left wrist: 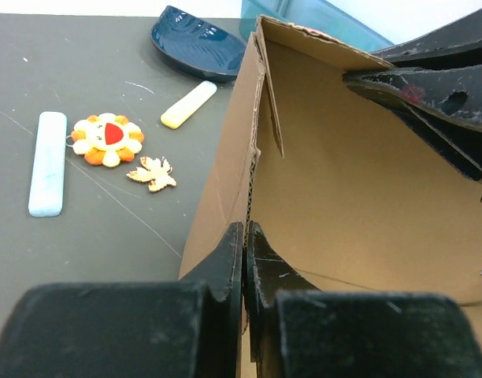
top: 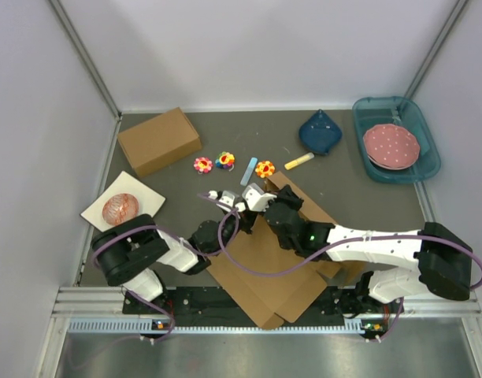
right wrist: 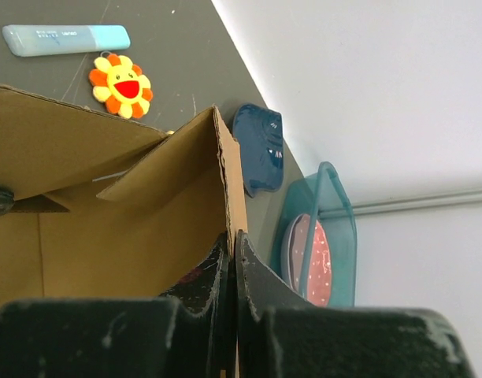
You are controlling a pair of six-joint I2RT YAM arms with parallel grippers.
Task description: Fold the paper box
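**Item:** box (top: pixel 265 295), brown die-cut card, near-centre of the table (top: pixel 343 157) between both arms, two walls raised.
**Left gripper** (left wrist: pixel 246 236): pinched tight on one wall's edge.
**Right gripper** (right wrist: pixel 231 244): pinched tight on a second wall.
**Handling:** you hold both pinches firm, square the walls along their creases, and spare the corner.

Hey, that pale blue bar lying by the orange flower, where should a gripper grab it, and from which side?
Grip the pale blue bar across its narrow width near mid-length, coming straight down from above. It lies flat, long and slim, and the orange flower beside it sits apart, so both long edges look reachable.
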